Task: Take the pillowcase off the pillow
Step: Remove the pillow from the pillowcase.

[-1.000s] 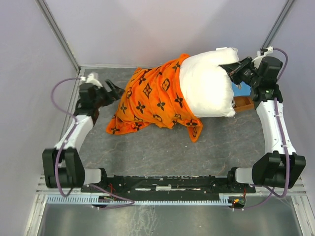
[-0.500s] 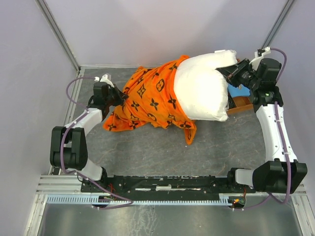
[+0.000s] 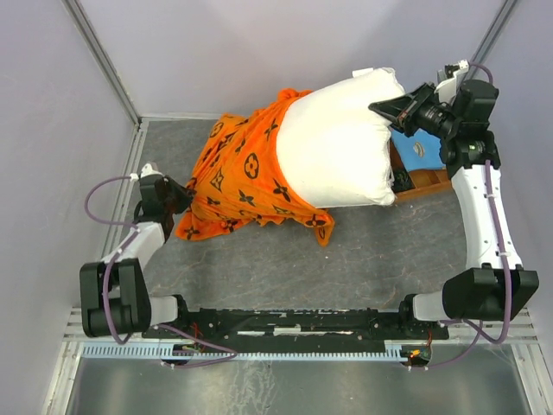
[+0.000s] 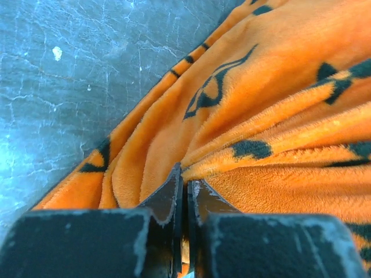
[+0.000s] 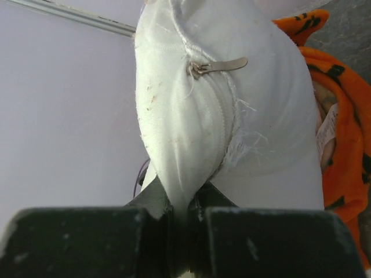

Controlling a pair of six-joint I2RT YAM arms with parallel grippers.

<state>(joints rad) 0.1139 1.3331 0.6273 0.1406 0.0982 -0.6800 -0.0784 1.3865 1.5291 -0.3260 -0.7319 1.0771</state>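
The pillowcase (image 3: 246,173) was pinched at 8 o'clock by the left claw (image 4: 185,192); the pillow (image 3: 333,151) was clamped at 2 o'clock by the right claw (image 5: 184,204).

The right gripper (image 5: 185,204) pinched a fold of the white pillow (image 5: 272,98) between its closed jaws. A metal zipper pull (image 5: 220,65) lay on the seam above. The orange pillowcase (image 5: 343,110) showed at the right.

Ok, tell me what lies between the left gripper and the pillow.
Only the orange pillowcase, bunched from the left gripper to the pillow; the top external view shows it.
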